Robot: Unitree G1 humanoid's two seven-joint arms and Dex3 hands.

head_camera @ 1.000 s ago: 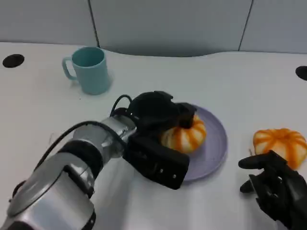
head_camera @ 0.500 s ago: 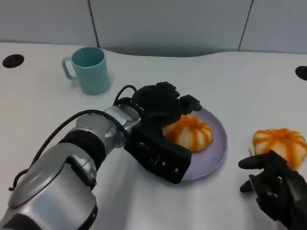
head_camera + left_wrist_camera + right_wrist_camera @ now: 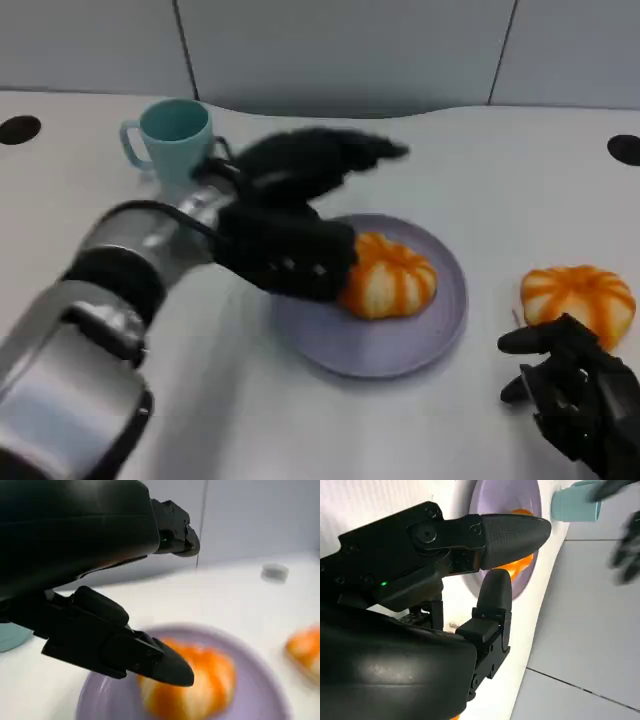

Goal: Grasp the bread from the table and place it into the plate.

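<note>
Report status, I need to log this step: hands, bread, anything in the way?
Left hand open, above plate's far side. Right hand empty, low by table edge. One bread on plate, second bread on table. Cup clear.

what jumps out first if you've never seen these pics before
An orange striped bread sits on the purple plate mid-table, with the left robot hand open just above and behind it. A second bread lies on the table right of the plate, near the right robot hand.
</note>
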